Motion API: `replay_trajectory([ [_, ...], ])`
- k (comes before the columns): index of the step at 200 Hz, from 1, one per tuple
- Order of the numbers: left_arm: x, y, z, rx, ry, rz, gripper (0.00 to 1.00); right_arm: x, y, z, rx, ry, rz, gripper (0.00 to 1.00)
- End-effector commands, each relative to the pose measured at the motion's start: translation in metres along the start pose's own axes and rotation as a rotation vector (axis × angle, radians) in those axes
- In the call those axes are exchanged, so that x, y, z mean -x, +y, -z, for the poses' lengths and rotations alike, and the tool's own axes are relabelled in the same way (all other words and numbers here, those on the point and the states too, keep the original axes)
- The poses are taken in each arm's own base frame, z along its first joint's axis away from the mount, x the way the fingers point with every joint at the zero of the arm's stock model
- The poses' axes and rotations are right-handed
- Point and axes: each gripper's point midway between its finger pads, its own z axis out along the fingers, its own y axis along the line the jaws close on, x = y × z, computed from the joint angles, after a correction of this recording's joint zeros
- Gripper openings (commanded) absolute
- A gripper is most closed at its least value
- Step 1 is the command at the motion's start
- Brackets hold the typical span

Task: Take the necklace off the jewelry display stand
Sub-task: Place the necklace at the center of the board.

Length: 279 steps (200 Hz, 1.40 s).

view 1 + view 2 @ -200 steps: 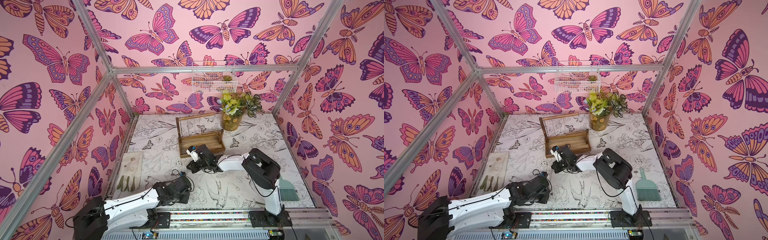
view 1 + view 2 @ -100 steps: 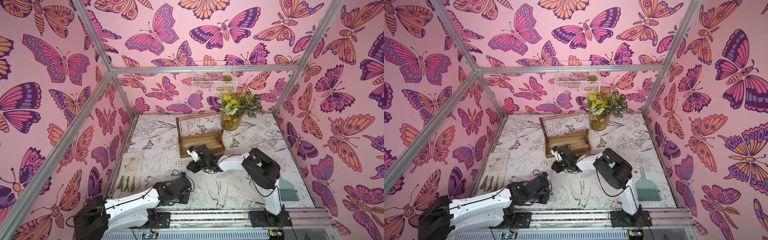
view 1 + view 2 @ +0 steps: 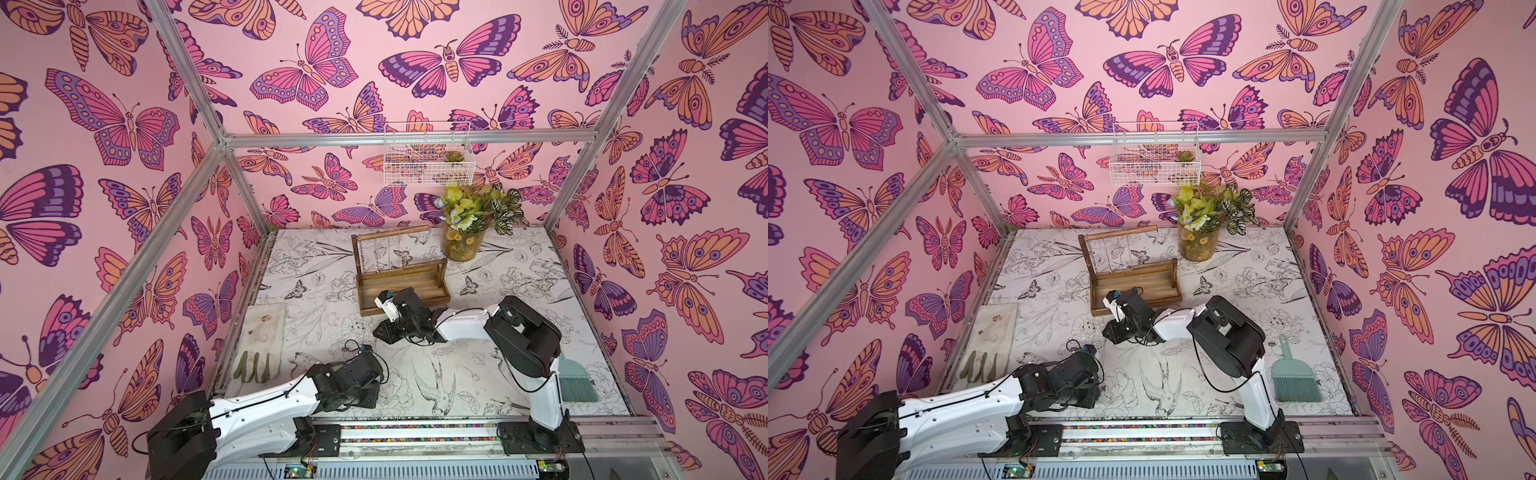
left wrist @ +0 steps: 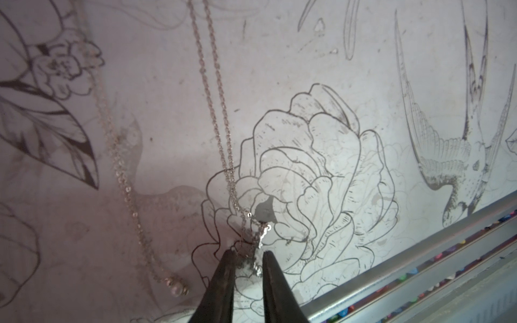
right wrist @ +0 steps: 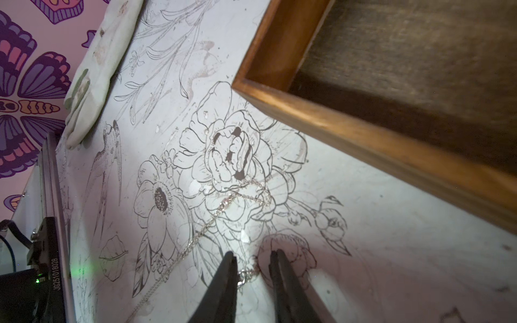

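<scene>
Arms stand almost unmoved since the earlier frame; left pincer and right pincer are parted, released over the necklace, which lies on the tabletop near the jewelry display stand; withdraw straight up, lest tips snag links.

Jewelry display stand: brown stained wood, rim showing a soft sheen, tray floor looking matt and rough-grained
Necklace: fine silvery metal chain, links glinting
Tabletop: matt printed sheet, looking scuffed and stained
Front rail: brushed metal, gleaming dully
Cloth: off-white fabric, showing stains
Wire basket: white-coated wire, looking smooth
</scene>
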Motion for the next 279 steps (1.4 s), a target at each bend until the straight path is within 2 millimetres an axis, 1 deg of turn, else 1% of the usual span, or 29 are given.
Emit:
replay_trajectory([
  [1, -0.003, 0.004, 0.003, 0.016, 0.004, -0.005, 0.30, 0.006, -0.004, 0.004, -0.020, -0.016, -0.003, 0.28],
  [29, -0.001, 0.008, 0.009, 0.032, -0.010, -0.010, 0.38, 0.007, -0.004, 0.006, -0.018, -0.021, -0.006, 0.28],
  [53, 0.004, 0.006, 0.017, 0.030, -0.032, -0.023, 0.43, 0.013, 0.002, 0.014, -0.012, -0.042, 0.000, 0.30],
  [84, 0.013, 0.006, 0.028, 0.048, -0.071, -0.047, 0.55, 0.021, 0.007, 0.025, -0.015, -0.056, 0.006, 0.42],
  [103, 0.019, 0.004, 0.034, 0.056, -0.084, -0.067, 0.65, 0.024, 0.009, 0.031, -0.022, -0.061, 0.005, 0.51],
  [114, 0.025, 0.002, 0.039, 0.059, -0.100, -0.076, 0.69, 0.025, 0.010, 0.035, -0.023, -0.066, 0.003, 0.57],
  [129, 0.036, 0.001, 0.046, 0.063, -0.132, -0.082, 0.74, 0.027, 0.011, 0.040, -0.030, -0.069, 0.000, 0.60],
  [144, 0.048, 0.002, 0.054, 0.058, -0.164, -0.075, 0.77, 0.030, 0.007, 0.048, -0.049, -0.078, -0.014, 0.63],
  [173, 0.073, 0.006, 0.072, 0.035, -0.225, -0.041, 0.83, 0.048, 0.003, 0.082, -0.074, -0.119, -0.033, 0.65],
  [198, 0.099, 0.011, 0.085, 0.017, -0.256, -0.035, 0.87, 0.070, -0.004, 0.113, -0.085, -0.174, -0.037, 0.65],
  [230, 0.134, 0.007, 0.099, -0.031, -0.317, -0.034, 0.93, 0.100, -0.012, 0.148, -0.103, -0.247, -0.025, 0.65],
  [250, 0.150, 0.003, 0.105, -0.073, -0.352, -0.030, 0.95, 0.120, -0.017, 0.165, -0.125, -0.307, -0.010, 0.66],
  [279, 0.169, -0.001, 0.115, -0.118, -0.405, -0.037, 0.97, 0.147, -0.029, 0.180, -0.139, -0.383, 0.009, 0.65],
])
